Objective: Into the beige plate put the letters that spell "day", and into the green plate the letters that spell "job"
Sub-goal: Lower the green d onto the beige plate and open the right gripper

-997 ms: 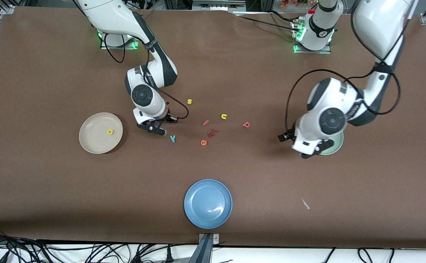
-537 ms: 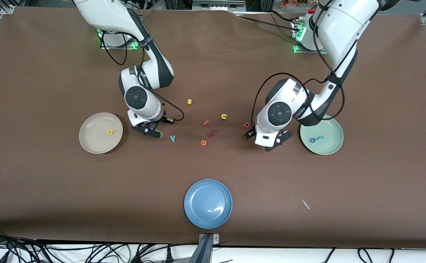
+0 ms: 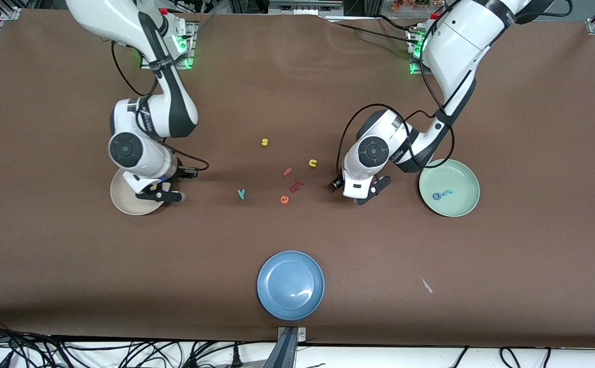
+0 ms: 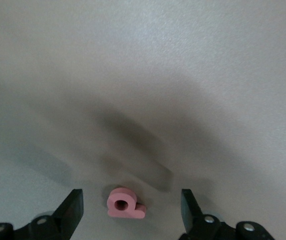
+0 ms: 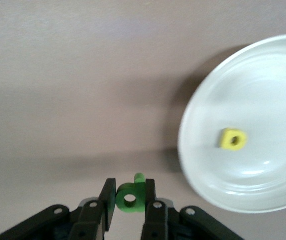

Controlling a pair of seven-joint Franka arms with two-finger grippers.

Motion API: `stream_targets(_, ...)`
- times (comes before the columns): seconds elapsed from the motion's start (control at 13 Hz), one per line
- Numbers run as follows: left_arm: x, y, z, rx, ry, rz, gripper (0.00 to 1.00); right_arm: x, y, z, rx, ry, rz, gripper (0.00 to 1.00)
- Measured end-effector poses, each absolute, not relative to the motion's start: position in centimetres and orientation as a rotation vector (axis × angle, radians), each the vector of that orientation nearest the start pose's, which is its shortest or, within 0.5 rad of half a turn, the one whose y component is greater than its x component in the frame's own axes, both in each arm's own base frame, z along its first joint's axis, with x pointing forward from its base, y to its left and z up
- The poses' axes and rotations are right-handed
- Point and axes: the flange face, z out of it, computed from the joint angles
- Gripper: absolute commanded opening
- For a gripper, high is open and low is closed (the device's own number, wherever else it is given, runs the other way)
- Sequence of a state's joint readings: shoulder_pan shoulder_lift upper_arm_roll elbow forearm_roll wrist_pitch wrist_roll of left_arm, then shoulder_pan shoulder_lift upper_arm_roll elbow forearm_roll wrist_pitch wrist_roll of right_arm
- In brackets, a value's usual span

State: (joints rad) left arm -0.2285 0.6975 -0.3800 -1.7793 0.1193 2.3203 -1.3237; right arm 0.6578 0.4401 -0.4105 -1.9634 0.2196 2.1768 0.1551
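My right gripper (image 5: 129, 197) is shut on the green "d" (image 5: 131, 196) just off the rim of the beige plate (image 5: 262, 90), where the yellow "a" (image 5: 232, 139) lies. In the front view that gripper (image 3: 160, 195) hides much of the beige plate (image 3: 122, 202). The teal "y" (image 3: 241, 193) lies on the table toward the middle. My left gripper (image 4: 131, 210) stands open low over the pink "b" (image 4: 125, 204), one finger on each side, not touching. The green plate (image 3: 463, 207) holds the blue "o" (image 3: 436, 196) and the teal "j" (image 3: 447, 192), beside the left gripper (image 3: 366, 194).
Loose letters lie mid-table: a yellow "s" (image 3: 264, 142), a yellow "u" (image 3: 312, 163), a pink "f" (image 3: 288, 171), a red piece (image 3: 296, 186) and an orange "e" (image 3: 284, 199). A blue plate (image 3: 290, 284) sits near the front edge.
The right arm carried the green "d" from near the "y" to the beige plate's rim. The left arm left the green plate and came down over the pink "b".
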Motion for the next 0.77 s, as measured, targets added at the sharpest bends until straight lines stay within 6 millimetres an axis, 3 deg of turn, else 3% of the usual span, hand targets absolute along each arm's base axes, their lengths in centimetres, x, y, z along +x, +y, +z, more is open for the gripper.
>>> stream_targets(0.15,53.8,-35.6,17.7,-2.944,-1.072,0.304,0.76,58.0,12.4,25.5,-3.178,-0.06,0.273,0.16)
stream_targets(0.23,53.5,-35.8,17.4,-2.948,-1.069,0.304,0.75,58.2,10.6,25.7,-3.18,-0.107,0.272,0.28)
stream_targets(0.31,53.1,-35.9,17.1,-2.955,-1.07,0.3,0.75,58.4,9.0,25.7,-3.181,-0.154,0.275,0.71)
stream_targets(0.38,52.7,-35.9,16.6,-2.962,-1.074,0.296,0.75,58.6,7.5,25.6,-3.18,-0.193,0.281,1.0)
stream_targets(0.54,52.6,-35.9,16.4,-2.968,-1.089,0.286,0.74,58.8,5.1,25.1,-3.176,-0.232,0.296,1.0)
stream_targets(0.61,52.6,-35.9,16.4,-2.967,-1.091,0.286,0.68,58.8,4.7,25.0,-3.175,-0.234,0.299,1.0)
stream_targets(0.77,52.7,-35.9,16.5,-2.967,-1.103,0.282,0.56,58.9,5.9,25.2,-3.173,-0.245,0.287,1.0)
